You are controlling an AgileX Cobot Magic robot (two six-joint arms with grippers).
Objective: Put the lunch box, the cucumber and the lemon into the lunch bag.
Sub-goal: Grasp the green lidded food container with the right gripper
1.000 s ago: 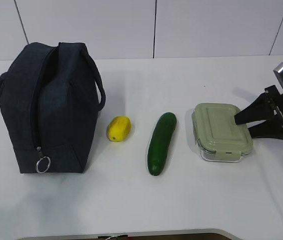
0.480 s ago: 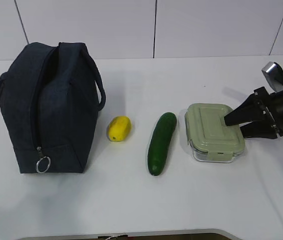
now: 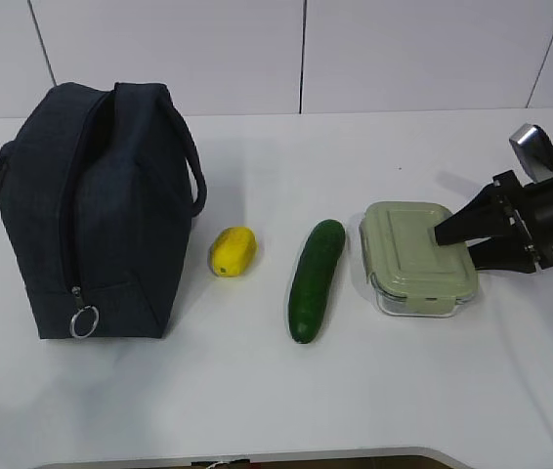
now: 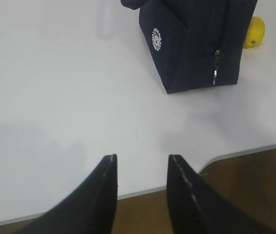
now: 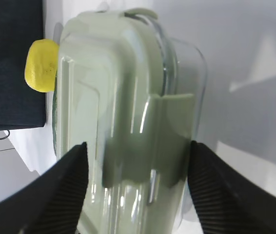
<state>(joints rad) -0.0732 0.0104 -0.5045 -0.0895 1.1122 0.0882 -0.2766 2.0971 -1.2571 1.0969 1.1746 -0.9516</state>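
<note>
A white table (image 3: 257, 391) carries the whole scene, with a dark navy lunch bag (image 3: 96, 210) standing upright at its left end, zipper running down the near face to a metal ring pull (image 3: 83, 321). To the bag's right, in a row, lie the cucumber (image 3: 315, 279), the lunch box (image 3: 416, 257) and, smallest of all, the lemon (image 3: 232, 251), which sits just beside the bag.

The cucumber lies between lemon and lunch box, apart from both. The lunch box, clear glass under a pale green snap lid, rests on the table at the right, outside the bag.

The right claw (image 3: 452, 244) reaches in from the table's right edge and straddles the box's near end, one finger (image 5: 62, 190) on each side of the lid clasp; its jaws stand wide, and whether they press the box cannot be told. The left claw (image 4: 140, 168) hovers over bare table near the front edge, jaws parted and holding nothing.
</note>
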